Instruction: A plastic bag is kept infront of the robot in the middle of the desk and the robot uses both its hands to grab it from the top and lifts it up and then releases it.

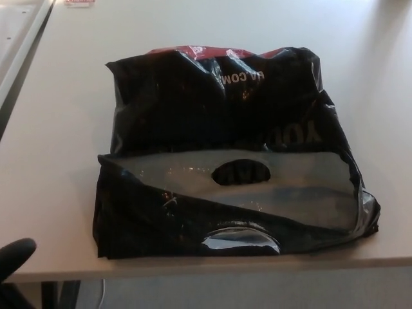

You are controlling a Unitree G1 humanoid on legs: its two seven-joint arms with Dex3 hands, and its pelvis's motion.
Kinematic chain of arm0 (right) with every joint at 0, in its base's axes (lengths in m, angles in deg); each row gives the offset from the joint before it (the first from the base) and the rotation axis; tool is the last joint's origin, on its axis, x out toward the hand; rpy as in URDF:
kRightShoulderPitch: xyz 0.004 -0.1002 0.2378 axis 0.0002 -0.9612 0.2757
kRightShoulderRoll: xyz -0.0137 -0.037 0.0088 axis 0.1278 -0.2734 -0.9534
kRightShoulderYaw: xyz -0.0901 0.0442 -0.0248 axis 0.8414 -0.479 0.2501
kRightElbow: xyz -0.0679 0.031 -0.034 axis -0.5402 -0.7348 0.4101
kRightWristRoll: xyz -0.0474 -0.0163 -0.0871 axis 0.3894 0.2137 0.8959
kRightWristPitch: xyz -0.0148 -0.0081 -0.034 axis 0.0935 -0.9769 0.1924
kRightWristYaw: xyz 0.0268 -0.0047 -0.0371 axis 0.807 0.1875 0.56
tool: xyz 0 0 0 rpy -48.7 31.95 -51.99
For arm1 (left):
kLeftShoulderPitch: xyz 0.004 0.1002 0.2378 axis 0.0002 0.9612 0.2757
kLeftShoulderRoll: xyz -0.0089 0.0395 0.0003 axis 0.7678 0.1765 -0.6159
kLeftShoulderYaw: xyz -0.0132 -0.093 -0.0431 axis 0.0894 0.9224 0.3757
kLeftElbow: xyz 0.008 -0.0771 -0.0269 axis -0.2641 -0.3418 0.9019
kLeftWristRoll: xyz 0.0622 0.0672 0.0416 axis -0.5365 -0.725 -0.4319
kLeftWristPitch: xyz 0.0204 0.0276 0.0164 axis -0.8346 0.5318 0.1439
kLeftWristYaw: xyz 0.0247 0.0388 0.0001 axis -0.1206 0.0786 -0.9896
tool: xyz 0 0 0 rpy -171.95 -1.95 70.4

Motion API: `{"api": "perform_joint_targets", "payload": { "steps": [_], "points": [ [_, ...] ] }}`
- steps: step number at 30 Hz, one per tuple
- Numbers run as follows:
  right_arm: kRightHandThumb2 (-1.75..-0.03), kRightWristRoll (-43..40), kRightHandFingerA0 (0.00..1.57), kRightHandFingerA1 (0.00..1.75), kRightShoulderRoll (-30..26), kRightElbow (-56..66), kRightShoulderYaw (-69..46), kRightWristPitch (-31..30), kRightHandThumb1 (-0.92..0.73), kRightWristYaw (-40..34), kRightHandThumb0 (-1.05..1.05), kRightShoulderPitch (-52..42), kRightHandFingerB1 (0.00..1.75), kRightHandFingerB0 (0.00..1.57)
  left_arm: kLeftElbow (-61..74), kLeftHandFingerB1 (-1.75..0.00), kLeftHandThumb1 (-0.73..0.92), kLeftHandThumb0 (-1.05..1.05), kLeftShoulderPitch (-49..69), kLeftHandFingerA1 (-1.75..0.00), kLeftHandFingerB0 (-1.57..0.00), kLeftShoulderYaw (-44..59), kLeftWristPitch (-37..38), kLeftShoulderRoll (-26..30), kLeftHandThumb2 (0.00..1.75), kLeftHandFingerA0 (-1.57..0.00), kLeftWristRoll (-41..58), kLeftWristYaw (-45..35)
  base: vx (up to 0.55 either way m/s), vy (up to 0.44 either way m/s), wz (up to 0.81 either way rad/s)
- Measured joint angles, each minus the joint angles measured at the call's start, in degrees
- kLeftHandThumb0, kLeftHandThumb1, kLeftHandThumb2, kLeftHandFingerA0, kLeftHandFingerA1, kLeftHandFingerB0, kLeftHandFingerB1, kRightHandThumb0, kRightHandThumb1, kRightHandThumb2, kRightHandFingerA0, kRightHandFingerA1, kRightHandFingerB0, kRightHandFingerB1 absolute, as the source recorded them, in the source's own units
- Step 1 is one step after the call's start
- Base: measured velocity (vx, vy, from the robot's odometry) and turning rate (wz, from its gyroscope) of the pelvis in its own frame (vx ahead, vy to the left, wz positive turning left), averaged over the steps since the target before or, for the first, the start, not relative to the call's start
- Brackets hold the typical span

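Note:
A black plastic bag [219, 122] lies flat in the middle of the pale desk [58, 129], its mouth toward the near edge. The mouth gapes, showing a grey inner lining [283, 177] and two oval handle cut-outs [241, 172]. White lettering and a red strip mark its far side. Only a black rounded tip of my left hand [14, 256] shows at the bottom left corner, just above the desk's near edge and well left of the bag, touching nothing. My right hand is out of sight.
The desk's near edge [193, 273] runs just under the bag's mouth. A second pale tabletop [19, 32] adjoins at the far left across a dark gap. A small red-and-white label [78, 2] lies at the far edge.

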Motion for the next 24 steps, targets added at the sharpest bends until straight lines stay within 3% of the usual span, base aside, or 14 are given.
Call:
{"api": "perform_joint_targets", "payload": {
  "steps": [3,4,5,6,7,8,9,10,11,12,13,14,22,24],
  "points": [
    [-0.79,2.68,0.35,0.5,-0.72,-2.92,2.99,-0.84,-0.42,-0.35,-0.73,3.38,0.16,0.06,-4.37,-0.34,0.39,-0.45,-2.38,-0.35,-0.09,-2.3,-1.2,1.07,0.63,-0.17,0.43,-1.39,0.0,0.0,0.0],
    [-0.56,2.85,0.46,0.42,-0.75,-3.34,3.43,-1.07,-0.49,-0.29,-0.7,3.87,0.22,0.06,-4.94,-0.35,0.39,-0.45,-2.69,-0.37,-0.1,-2.52,-1.33,1.23,0.64,-0.19,0.43,-1.53,0.0,0.0,0.0],
    [-0.77,3.12,0.44,0.53,-0.8,-5.36,4.85,-2.07,-0.41,0.12,-0.72,6.0,0.21,0.07,-6.92,-0.35,0.39,-0.45,-3.86,-0.37,-0.09,-3.13,-1.77,1.69,0.64,-0.18,0.44,-1.95,0.0,0.0,0.0],
    [-0.77,3.13,0.44,0.53,-0.81,-6.7,5.62,-2.76,-0.41,0.51,-0.72,7.53,0.21,0.07,-8.03,-0.35,0.39,-0.45,-4.72,-0.37,-0.09,-3.51,-2.04,1.96,0.64,-0.18,0.44,-2.14,0.0,0.0,0.0],
    [-0.55,3.14,0.44,0.42,-0.84,-8.58,6.69,-4.06,-0.46,1.18,-0.67,9.91,0.23,0.07,-9.58,-0.34,0.39,-0.45,-6.16,-0.37,-0.08,-4.14,-2.45,2.35,0.63,-0.19,0.47,-2.52,0.0,0.0,0.0],
    [-0.74,3.13,0.48,0.53,-0.89,-10.15,7.68,-5.23,-0.39,1.82,-0.7,12.04,0.26,0.07,-11.1,-0.33,0.39,-0.46,-7.57,-0.38,-0.08,-4.73,-2.81,2.8,0.64,-0.19,0.61,-2.88,0.0,0.0,0.0],
    [-0.74,3.13,0.48,0.53,-0.89,-11.53,8.58,-6.17,-0.39,2.37,-0.7,13.81,0.26,0.07,-12.5,-0.33,0.39,-0.46,-8.88,-0.38,-0.08,-5.22,-3.17,3.26,0.64,-0.19,0.79,-3.29,0.0,0.0,0.0],
    [-0.55,3.13,0.54,0.46,-0.9,-12.93,9.54,-7.11,-0.45,2.91,-0.69,15.61,0.25,0.1,-14.03,-0.25,0.48,-0.4,-10.32,-0.32,-0.11,-5.78,-3.41,3.83,0.56,-0.22,1.05,-3.71,0.0,0.0,0.0],
    [-0.54,3.13,0.52,0.47,-0.91,-14.03,10.31,-7.78,-0.43,3.28,-0.66,16.93,0.27,0.13,-15.28,-0.26,0.49,-0.45,-11.48,-0.32,-0.11,-6.3,-3.65,4.25,0.57,-0.21,1.22,-4.09,0.0,0.0,0.0],
    [-0.54,3.14,0.52,0.47,-0.92,-15.56,11.27,-8.65,-0.43,3.79,-0.66,18.5,0.27,0.13,-17.01,-0.26,0.49,-0.45,-12.98,-0.32,-0.11,-6.96,-3.92,4.68,0.57,-0.21,1.46,-4.69,0.0,0.0,0.0],
    [-0.72,3.1,0.33,0.49,-0.9,-17.27,12.07,-9.2,-0.37,4.02,-0.66,19.99,0.31,0.08,-18.62,-0.26,0.5,-0.45,-14.3,-0.31,-0.11,-7.61,-4.19,5.13,0.57,-0.21,1.64,-5.2,0.0,0.0,0.0],
    [-0.69,3.08,0.26,0.45,-0.9,-18.27,12.54,-9.51,-0.37,4.15,-0.64,20.83,0.35,0.09,-19.58,-0.36,0.4,-0.53,-15.05,-0.4,-0.11,-8.01,-4.35,5.43,0.67,-0.19,1.72,-5.56,0.0,0.0,0.0],
    [-0.73,1.64,0.33,0.5,0.85,-36.02,14.8,-12.59,-0.37,3.82,-0.66,32.2,0.28,0.07,-27.86,-0.35,0.39,-0.54,-20.92,-0.39,-0.11,-13.15,-5.36,8.99,0.67,-0.18,3.64,-11.8,0.0,0.0,0.0],
    [-0.72,1.77,0.49,0.53,0.98,-41.23,15.99,-13.11,-0.37,2.93,-0.68,35.16,0.28,0.08,-28.94,-0.35,0.38,-0.56,-22.12,-0.42,-0.08,-14.3,-6.05,9.89,0.67,-0.18,4.08,-13.64,0.0,0.0,0.0]
  ]
}}
